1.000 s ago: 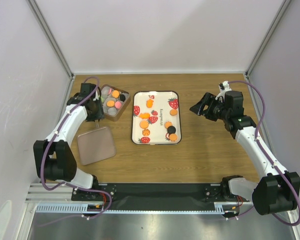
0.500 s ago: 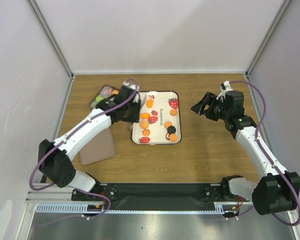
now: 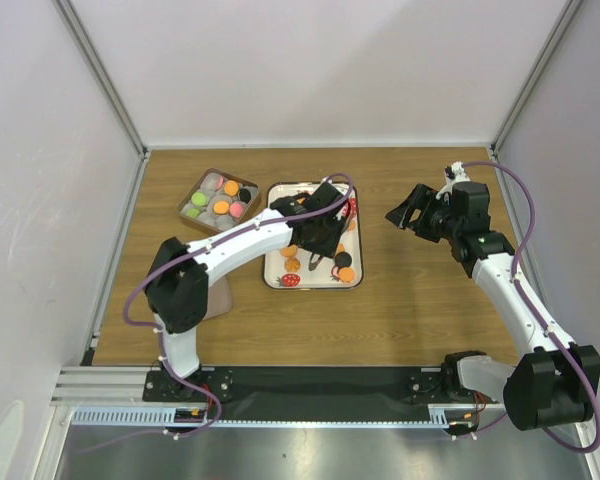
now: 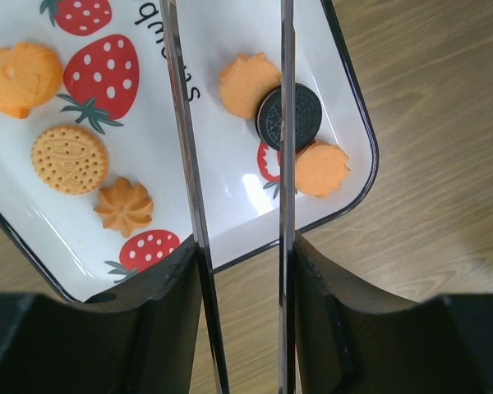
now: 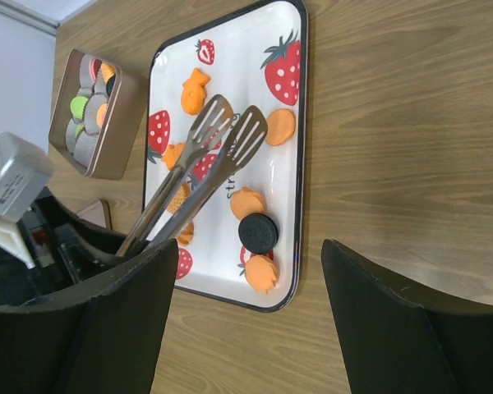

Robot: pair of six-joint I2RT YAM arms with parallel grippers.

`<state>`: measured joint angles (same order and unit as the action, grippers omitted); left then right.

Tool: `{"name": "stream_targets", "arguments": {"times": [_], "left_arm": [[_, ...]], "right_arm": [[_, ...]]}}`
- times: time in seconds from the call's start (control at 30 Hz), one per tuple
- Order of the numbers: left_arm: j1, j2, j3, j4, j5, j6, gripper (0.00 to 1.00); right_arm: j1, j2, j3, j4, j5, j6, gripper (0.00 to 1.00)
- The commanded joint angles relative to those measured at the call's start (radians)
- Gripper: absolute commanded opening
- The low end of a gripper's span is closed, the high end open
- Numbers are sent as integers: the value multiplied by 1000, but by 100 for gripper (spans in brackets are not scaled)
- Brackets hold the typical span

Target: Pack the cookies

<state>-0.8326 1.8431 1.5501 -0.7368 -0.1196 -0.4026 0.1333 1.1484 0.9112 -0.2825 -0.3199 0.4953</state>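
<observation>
Several cookies lie on a white strawberry-print tray [image 3: 280,200]: a black one [image 4: 301,115], orange ones [image 4: 320,169] and a round biscuit [image 4: 69,158]. My left gripper [image 3: 315,235] hangs over the tray's middle, shut on metal tongs [image 5: 222,139]. The two tong blades [image 4: 181,123] stand apart with nothing between them, and the right blade crosses over the black cookie. My right gripper [image 3: 405,212] hovers open above bare table to the right of the tray [image 5: 255,49], holding nothing.
A small brown box [image 3: 218,197] with several coloured cookies in paper cups stands left of the tray. Its flat brown lid [image 3: 220,295] lies nearer, mostly hidden under the left arm. White walls close in the table on three sides.
My left arm has swung right from beside the box to over the tray, carrying the tongs. The right arm has stayed put.
</observation>
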Motion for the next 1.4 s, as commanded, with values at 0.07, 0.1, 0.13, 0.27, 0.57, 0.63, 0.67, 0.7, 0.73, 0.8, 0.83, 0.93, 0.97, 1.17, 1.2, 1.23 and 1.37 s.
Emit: {"name": "stream_targets", "arguments": {"times": [0.07, 0.1, 0.13, 0.27, 0.57, 0.63, 0.67, 0.7, 0.73, 0.8, 0.83, 0.93, 0.97, 1.17, 1.2, 1.23, 1.37], "left_arm": [[-10, 39, 85, -3, 5, -8, 47], [-11, 48, 94, -6, 6, -8, 47], [-13, 54, 100, -9, 6, -7, 47], [-20, 87, 113, -15, 0, -2, 47], [-25, 110, 108, -16, 9, 1, 47], [-25, 117, 111, -16, 9, 1, 47], [-25, 120, 113, -18, 11, 2, 48], [-25, 123, 117, -16, 9, 2, 48], [-25, 128, 120, -19, 6, 2, 48], [-25, 136, 128, -24, 5, 2, 48], [-25, 139, 130, -26, 2, 2, 48], [-25, 146, 137, -26, 1, 5, 48], [-25, 153, 139, -27, 1, 5, 48], [-23, 162, 146, -30, 6, 7, 48], [-23, 159, 146, -32, 6, 7, 48], [-23, 159, 146, -32, 6, 7, 48], [-20, 154, 142, -30, 17, 7, 46]], "right_arm": [[-6, -29, 20, 8, 8, -18, 77], [-4, -27, 20, 8, 8, -18, 77], [-4, -30, 20, 8, 8, -18, 77], [-4, -29, 20, 9, 2, -17, 77], [-4, -30, 20, 9, -2, -17, 77], [-4, -32, 20, 9, -4, -18, 77], [-4, -33, 21, 9, -4, -18, 77], [-6, -32, 20, 9, -4, -18, 77], [-3, -33, 20, 9, -4, -18, 77], [-4, -32, 20, 9, -5, -18, 77], [-4, -33, 20, 9, -5, -17, 77], [-4, -32, 20, 11, -7, -17, 77], [-4, -33, 20, 11, -7, -18, 77], [-4, -33, 21, 9, -7, -18, 77], [-3, -33, 20, 9, -5, -18, 77], [-4, -33, 20, 11, -5, -18, 77], [-4, -35, 20, 11, -5, -20, 77]]}}
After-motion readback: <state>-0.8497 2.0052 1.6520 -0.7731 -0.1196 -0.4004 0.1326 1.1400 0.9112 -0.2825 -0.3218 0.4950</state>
